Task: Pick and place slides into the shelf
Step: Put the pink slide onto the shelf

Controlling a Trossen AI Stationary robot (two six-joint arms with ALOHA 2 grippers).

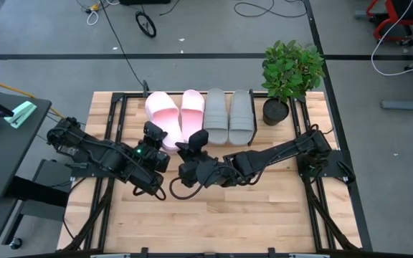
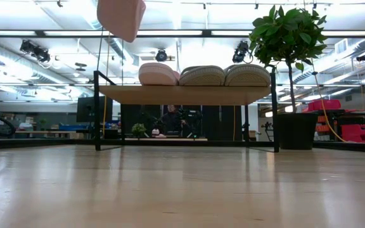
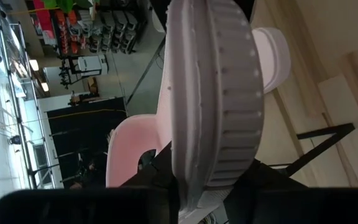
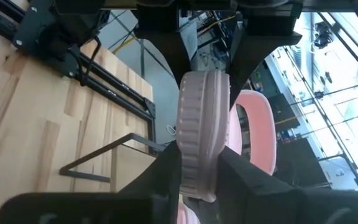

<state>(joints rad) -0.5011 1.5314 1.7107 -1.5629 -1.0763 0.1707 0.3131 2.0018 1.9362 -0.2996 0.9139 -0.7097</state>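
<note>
The step in hand is the placing of the last slide. Three slides already lie on the shelf (image 2: 189, 95), which stands along the far edge of the surface (image 1: 228, 222): the two grey slides (image 1: 216, 115) side by side towards the potted plant (image 1: 289, 68) at the far right corner, and one pink slide on the shelf (image 1: 193, 107) touching them on the left. The other pink slide (image 2: 120, 16) hangs in the air, well above the shelf board and over its empty left end. The left end effector (image 1: 154, 136) is clamped on the near end of this raised slide, with the sole filling its wrist view. The right end effector (image 1: 196, 140) sits just beside it. In its own wrist view its fingers stand narrow on either side of the same slide's ribbed edge and appear to press on it, so both arms seem to share the hold. I judge the task close to done, with only the lowering and letting go left. The next move calls for levelling the slide sole-down and bringing it onto the bare left part of the board. It should go in without nudging the pink slide on the shelf. One end effector will probably have to open first, so the slide is not twisted between the two.
</note>
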